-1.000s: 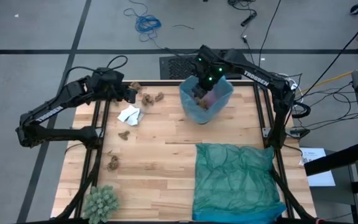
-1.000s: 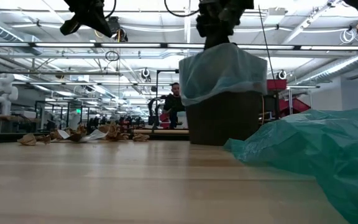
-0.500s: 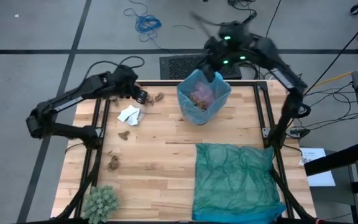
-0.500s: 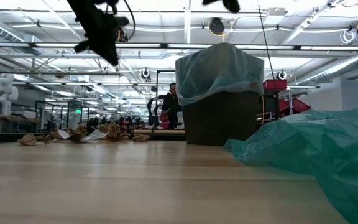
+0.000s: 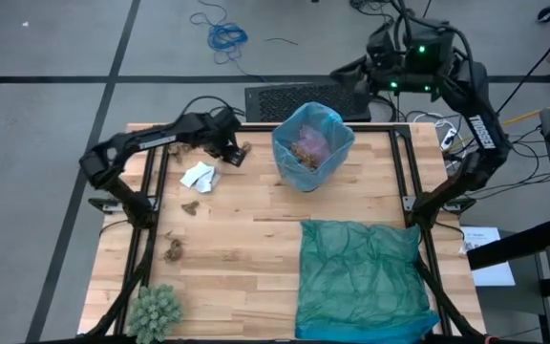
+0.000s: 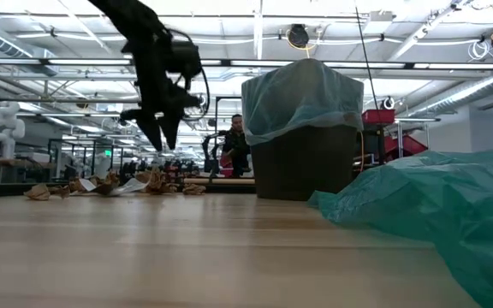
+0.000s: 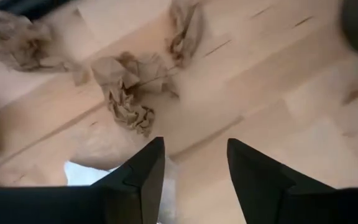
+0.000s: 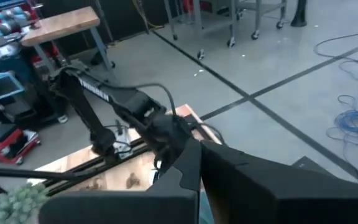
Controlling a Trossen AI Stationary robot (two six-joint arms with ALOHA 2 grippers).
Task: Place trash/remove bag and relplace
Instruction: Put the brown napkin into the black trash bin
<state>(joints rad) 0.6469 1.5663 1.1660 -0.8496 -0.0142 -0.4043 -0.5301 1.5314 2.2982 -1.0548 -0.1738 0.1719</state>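
The bin (image 5: 306,170) stands at the table's far middle, lined with the light blue bag (image 6: 302,94), whose rim folds over the bin's edge. Brown wads and a pink wad of trash (image 5: 309,148) lie inside it. More brown trash (image 7: 129,93) and a white scrap (image 5: 199,176) lie on the wood at the far left. My left gripper (image 7: 194,152) hangs open just above that trash, pointing down, next to a brown wad (image 5: 244,149). My right gripper (image 8: 199,168) is shut, raised high beyond the table's far edge (image 5: 351,70).
A darker teal bag (image 5: 361,277) lies spread over the near right of the table. A green spiky ball (image 5: 156,311) sits at the near left corner. Single brown wads (image 5: 173,250) lie on the left half. The middle of the table is bare wood.
My left gripper has come down toward the brown wads at the far left, moved toward the bin, tipped to point downward and opened. My right gripper has risen out of the bin and drawn back past the table's far edge, staying shut.
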